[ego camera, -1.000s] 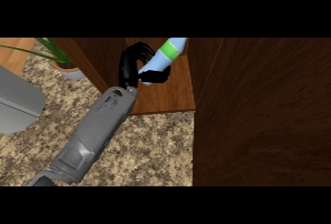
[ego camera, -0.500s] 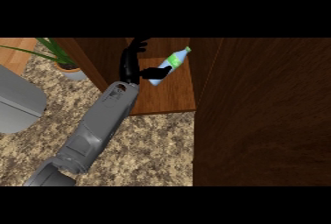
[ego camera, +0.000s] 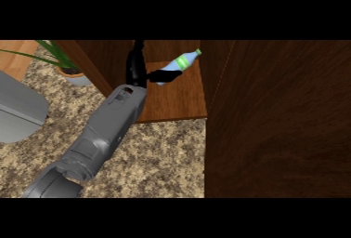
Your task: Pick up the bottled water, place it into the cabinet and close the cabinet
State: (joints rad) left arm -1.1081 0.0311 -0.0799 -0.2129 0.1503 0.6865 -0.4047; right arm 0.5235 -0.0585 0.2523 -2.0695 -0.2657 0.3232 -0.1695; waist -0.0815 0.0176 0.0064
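The bottled water (ego camera: 182,61), pale blue with a green label, lies tilted inside the open cabinet, its cap pointing up and to the right. It rests over the cabinet's wooden shelf (ego camera: 175,100). My left hand (ego camera: 136,70) is just left of the bottle. Its fingers point straight up into the cabinet, and its thumb (ego camera: 165,75) sticks out to the right, across the bottle's lower end. The hand is open and not curled round the bottle. My right hand does not show.
The cabinet's dark wooden door (ego camera: 281,121) stands open and fills the right side of the view. A potted plant (ego camera: 71,74) stands at the left of the cabinet. A grey object (ego camera: 17,111) lies at the left edge on the speckled counter (ego camera: 158,158).
My left hand, curled round the tilted bottle a second ago, has straightened its fingers. The bottle has tipped further to the right and sunk toward the shelf.
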